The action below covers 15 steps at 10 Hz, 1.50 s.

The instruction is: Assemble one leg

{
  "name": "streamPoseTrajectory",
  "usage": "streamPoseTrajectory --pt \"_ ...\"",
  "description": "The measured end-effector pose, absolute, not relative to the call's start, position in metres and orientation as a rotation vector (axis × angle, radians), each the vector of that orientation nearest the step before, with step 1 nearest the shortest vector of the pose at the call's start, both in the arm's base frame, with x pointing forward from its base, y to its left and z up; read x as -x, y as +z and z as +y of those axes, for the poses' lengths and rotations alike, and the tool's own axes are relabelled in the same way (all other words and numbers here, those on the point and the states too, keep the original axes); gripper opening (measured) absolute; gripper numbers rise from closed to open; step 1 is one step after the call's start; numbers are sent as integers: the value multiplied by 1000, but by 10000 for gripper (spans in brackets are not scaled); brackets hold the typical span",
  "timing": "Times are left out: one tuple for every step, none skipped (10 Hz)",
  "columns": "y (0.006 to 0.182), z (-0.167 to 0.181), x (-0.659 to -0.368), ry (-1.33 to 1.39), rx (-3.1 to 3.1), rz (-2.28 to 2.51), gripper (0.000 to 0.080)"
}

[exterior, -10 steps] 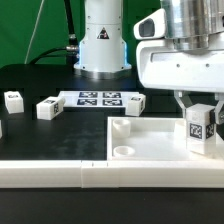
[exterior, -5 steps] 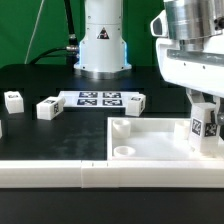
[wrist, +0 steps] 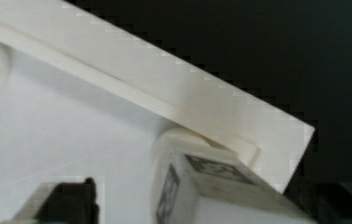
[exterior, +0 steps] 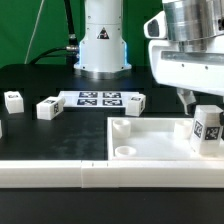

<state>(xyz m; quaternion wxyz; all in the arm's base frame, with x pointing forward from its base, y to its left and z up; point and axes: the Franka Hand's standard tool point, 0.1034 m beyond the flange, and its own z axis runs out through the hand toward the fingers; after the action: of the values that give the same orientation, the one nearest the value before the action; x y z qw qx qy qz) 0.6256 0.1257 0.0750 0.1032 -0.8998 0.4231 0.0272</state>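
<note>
Low exterior view and close wrist view share the leg (exterior: 208, 128).

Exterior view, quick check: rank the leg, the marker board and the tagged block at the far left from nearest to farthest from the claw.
1. The leg, just beneath the claw, at the exterior view's right.
2. The marker board, mid-table, toward the exterior view's left of the claw.
3. The tagged block, at the exterior view's far left edge.
</note>
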Motion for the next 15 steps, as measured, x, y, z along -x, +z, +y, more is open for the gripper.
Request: streamPoseTrajectory --pt "75 126 -625 79 2729 1099 629" --pt "77 127 -625 83 2798 954 643" --pt "77 125 -627 74 2897 706 643" --pt "78 124 -627 59 2969 506 648" --pt "78 126 -626 41 3032 307 648" --pt "78 127 -625 34 3071 126 649" --pt "78 125 -627 28 3080 -47 649" --pt "78 121 -629 15 3072 -174 649" --pt "78 117 -630 5 3068 -227 649" --pt "78 118 -630 5 3068 -229 649" --pt "78 118 -630 5 3068 -230 538" --pt "78 118 -630 5 3068 -230 400" --pt "78 118 -630 5 3068 -230 400" --pt "78 118 -630 5 3068 -227 290" --pt "78 118 -630 7 3071 -180 290"
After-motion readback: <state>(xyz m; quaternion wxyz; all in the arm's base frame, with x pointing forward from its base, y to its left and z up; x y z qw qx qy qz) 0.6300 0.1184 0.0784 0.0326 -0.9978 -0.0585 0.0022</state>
